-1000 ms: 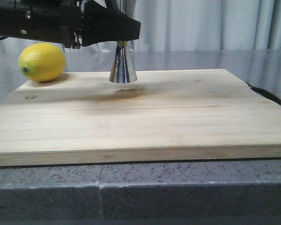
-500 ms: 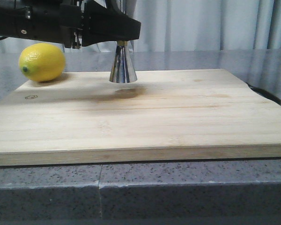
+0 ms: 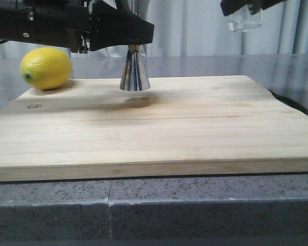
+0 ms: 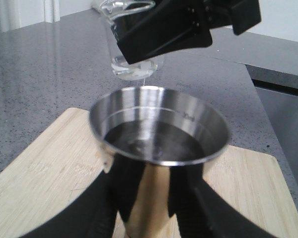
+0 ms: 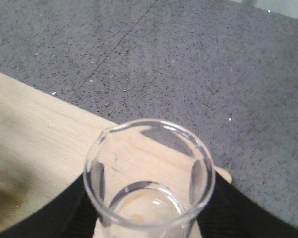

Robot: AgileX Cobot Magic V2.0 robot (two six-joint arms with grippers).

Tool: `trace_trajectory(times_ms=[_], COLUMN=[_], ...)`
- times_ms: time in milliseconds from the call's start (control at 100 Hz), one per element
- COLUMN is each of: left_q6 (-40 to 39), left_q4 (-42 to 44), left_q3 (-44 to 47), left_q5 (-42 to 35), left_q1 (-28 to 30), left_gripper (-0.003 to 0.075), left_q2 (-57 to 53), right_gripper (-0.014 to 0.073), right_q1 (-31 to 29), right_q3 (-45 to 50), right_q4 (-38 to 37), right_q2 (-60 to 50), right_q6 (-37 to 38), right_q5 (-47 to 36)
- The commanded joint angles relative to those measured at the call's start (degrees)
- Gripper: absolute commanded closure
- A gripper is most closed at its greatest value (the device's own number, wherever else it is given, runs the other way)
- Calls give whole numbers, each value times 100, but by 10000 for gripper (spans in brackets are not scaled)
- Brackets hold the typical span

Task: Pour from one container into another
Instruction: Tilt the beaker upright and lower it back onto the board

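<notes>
The steel jigger [image 3: 134, 73] is held above the wooden board [image 3: 205, 128] at the back middle, with my left gripper [image 3: 129, 37] shut on its upper part. In the left wrist view the black fingers [image 4: 102, 203] clasp the jigger [image 4: 159, 124] below its open cup, which shows a dark, wet-looking inside. High at the right, my right gripper [image 3: 246, 6] holds the clear glass beaker [image 3: 245, 19], well apart from the jigger. The beaker [image 5: 149, 171] stays upright between the right gripper [image 5: 149, 210] fingers and looks nearly empty. The beaker [image 4: 134, 62] also shows beyond the jigger's rim.
A yellow lemon [image 3: 46, 67] lies at the board's back left corner, beside the left arm. A darker damp patch [image 3: 138, 102] marks the wood in front of the jigger. Grey speckled countertop [image 3: 195, 205] surrounds the board, with pale curtains behind.
The right gripper with the beaker has come into the front view at the top right; it was out of sight before. Left arm, jigger and lemon have not moved.
</notes>
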Motion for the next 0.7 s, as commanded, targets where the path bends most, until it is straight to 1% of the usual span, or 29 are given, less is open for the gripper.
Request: trace_trajectory(times_ms=[0,200,330,380,450,530,690], left_q6=[-36,-36,-36,-36,-36,-36,-36], left_q4=[-481,-481,-481,-481,-481,-481,-481], left_q3=[-166,-166,-166,-166,-166,-166,-166], left_q5=[584,584,584,584,584,584,584], left_q1=[-54,-54,-54,-54,-54,-54,-54], left_gripper=[489,489,489,489,489,489,490], left_q2=[-217,-217,-217,-217,-217,-217,-217], right_gripper=[295,295,295,295,295,295,295], right_q1=[-4,394,687,849,1052,1265,1319], right_q3=[213,978,1382,1487,1532,1532,1532], right_q4=[531,624,916,921,921,921,921], right_q2=[-242,-232,-232,-223,-161,30,299], right_q6=[-12,-12,0,42,228,238,525], right_q5=[-898,-1975,-3084,-3357,-3546,-3831,-4242])
